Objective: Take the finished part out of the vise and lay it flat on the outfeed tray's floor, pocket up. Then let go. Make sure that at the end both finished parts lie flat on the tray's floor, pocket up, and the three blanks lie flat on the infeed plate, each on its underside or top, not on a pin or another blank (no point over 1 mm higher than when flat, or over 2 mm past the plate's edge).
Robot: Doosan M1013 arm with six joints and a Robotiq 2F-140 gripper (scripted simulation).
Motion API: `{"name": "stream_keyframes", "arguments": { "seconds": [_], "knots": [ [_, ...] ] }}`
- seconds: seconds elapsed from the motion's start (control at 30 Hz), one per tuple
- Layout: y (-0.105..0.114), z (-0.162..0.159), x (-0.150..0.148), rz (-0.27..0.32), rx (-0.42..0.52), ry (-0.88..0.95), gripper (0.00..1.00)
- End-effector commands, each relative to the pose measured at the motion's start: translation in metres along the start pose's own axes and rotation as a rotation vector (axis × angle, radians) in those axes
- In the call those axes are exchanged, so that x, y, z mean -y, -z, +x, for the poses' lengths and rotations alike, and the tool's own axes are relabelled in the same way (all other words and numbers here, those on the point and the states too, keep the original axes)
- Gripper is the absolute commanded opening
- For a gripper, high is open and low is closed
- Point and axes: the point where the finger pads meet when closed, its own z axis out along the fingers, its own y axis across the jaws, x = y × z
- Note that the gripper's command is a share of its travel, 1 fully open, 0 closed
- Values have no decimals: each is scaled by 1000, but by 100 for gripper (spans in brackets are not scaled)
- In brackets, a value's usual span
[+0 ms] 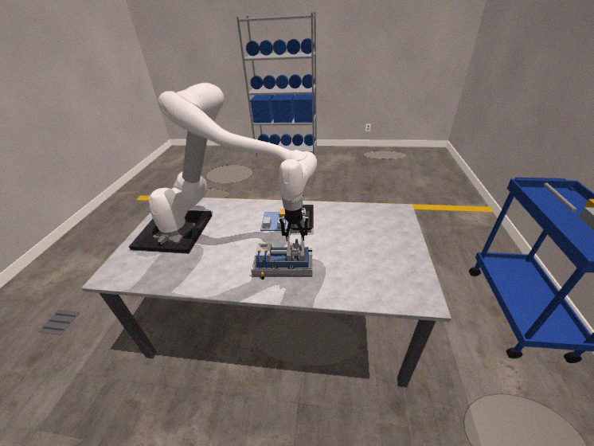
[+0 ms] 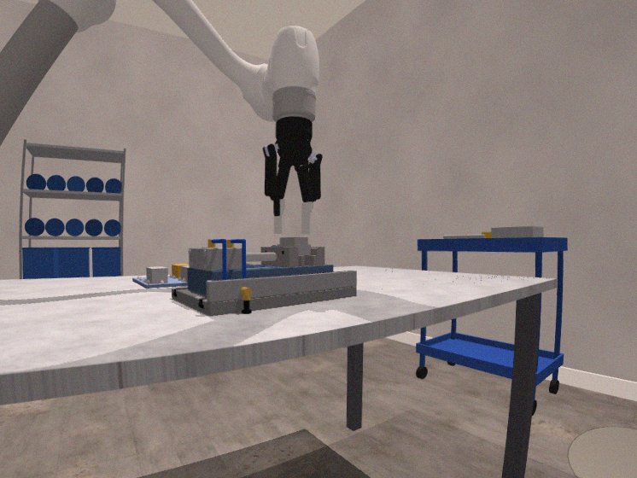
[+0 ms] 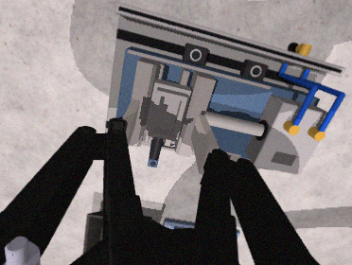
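The vise (image 1: 283, 261) stands mid-table on a grey base with a blue body. The finished grey part (image 2: 294, 241) sits clamped between its jaws and also shows in the wrist view (image 3: 166, 111). My gripper (image 2: 291, 225) points straight down and hovers a little above the part. Its fingers are partly open and hold nothing. In the wrist view the black fingers frame the part from above. Behind the vise lie a light blue plate carrying a grey block (image 1: 268, 222) and a dark tray (image 1: 307, 214), partly hidden by the gripper.
The arm's base (image 1: 169, 230) stands on a black plate at the table's left. A blue cart (image 1: 541, 259) stands on the floor to the right. A shelf with blue items (image 1: 280, 81) stands at the back wall. Blue pipes with yellow caps (image 3: 309, 104) rise from the vise's end.
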Motion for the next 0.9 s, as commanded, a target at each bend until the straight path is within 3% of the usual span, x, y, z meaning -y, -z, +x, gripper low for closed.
{"name": "stream_keyframes", "arguments": {
  "seconds": [0.0,0.87],
  "knots": [
    [-5,2,-2,-2,-2,7,40],
    [-15,2,-2,-2,-2,7,40]
  ]
}}
